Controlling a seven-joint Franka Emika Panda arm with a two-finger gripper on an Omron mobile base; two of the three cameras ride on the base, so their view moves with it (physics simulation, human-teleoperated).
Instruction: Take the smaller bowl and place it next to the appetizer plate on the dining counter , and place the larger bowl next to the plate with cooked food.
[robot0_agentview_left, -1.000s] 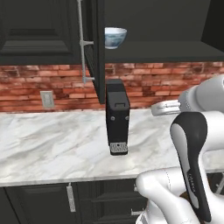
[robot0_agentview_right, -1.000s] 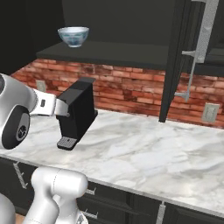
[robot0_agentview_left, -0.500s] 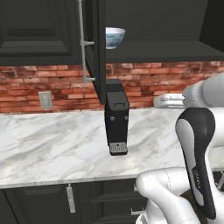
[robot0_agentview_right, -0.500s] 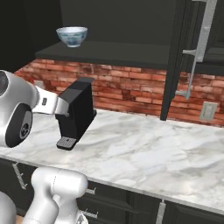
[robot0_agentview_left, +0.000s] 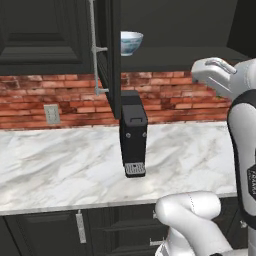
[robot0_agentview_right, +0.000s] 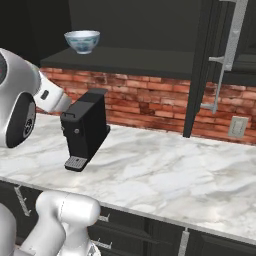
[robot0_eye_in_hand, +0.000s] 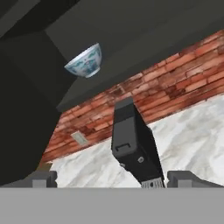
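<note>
smaller bowl (robot0_agentview_left: 131, 42): upright on dark open cabinet shelf (robot0_agentview_right: 125, 61), above the brick backsplash (robot0_agentview_right: 150, 102)
coffee machine (robot0_agentview_left: 133, 135): black, on marble wall counter (robot0_agentview_left: 60, 170), below the bowl
gripper (robot0_eye_in_hand: 111, 178): jaws wide open, empty, well apart from bowl
cabinet door (robot0_agentview_left: 112, 55): open, just left of bowl in left base view

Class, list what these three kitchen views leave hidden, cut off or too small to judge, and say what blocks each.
- Smaller bowl: in the left base view, its left side is hidden behind the open cabinet door.
- Bowl's inside: the hand view looks up at it from below, so any contents stay unseen.
- Coffee machine: its base is cut off at the hand view's bottom.
- Wall outlet: too small to read details in the right base view.
</note>
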